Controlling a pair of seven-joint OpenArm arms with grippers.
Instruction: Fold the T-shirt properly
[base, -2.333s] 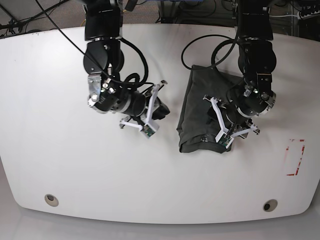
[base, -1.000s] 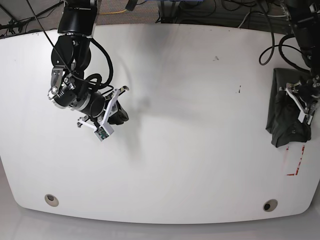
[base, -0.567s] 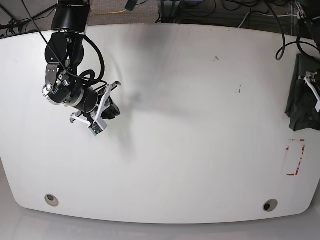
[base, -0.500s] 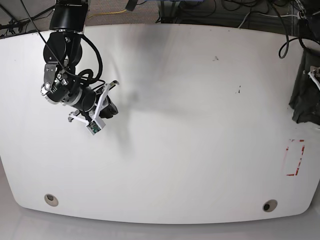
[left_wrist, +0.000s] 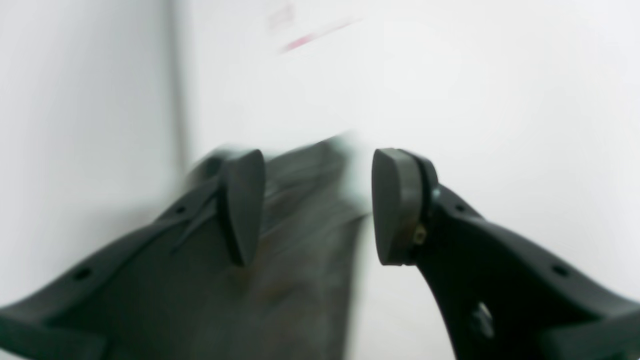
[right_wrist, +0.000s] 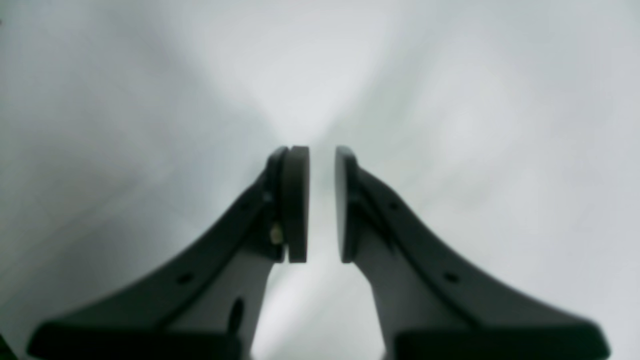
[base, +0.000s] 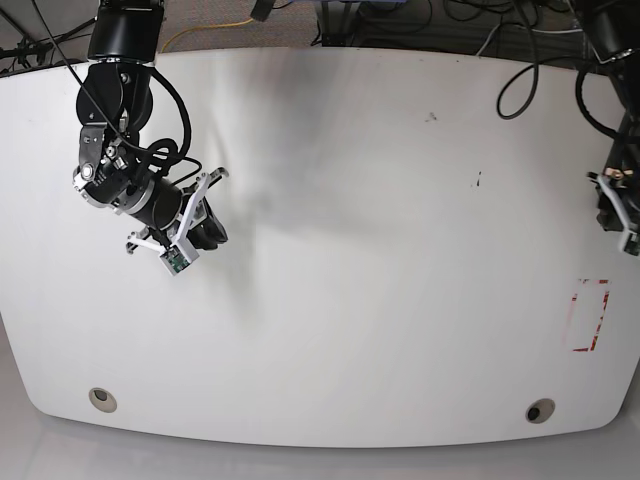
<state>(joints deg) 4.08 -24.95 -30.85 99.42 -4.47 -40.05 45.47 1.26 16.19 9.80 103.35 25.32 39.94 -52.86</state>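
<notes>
Seen from the base camera, the white table (base: 350, 250) lies almost bare, with the right arm's gripper (base: 205, 228) hanging over its left side and the left arm at the far right edge. The left wrist camera best shows the T-shirt (left_wrist: 300, 240): dark charcoal cloth, blurred, lying between and below the spread fingers of the left gripper (left_wrist: 320, 205), beside the table's edge. Its jaws stand well apart; whether either pad (left_wrist: 395, 205) touches the cloth cannot be told. The red rectangle mark (base: 590, 315) shows in both those views. The right wrist camera shows the right gripper's pads (right_wrist: 297, 202) nearly together, a narrow gap between them, holding nothing above plain white surface.
</notes>
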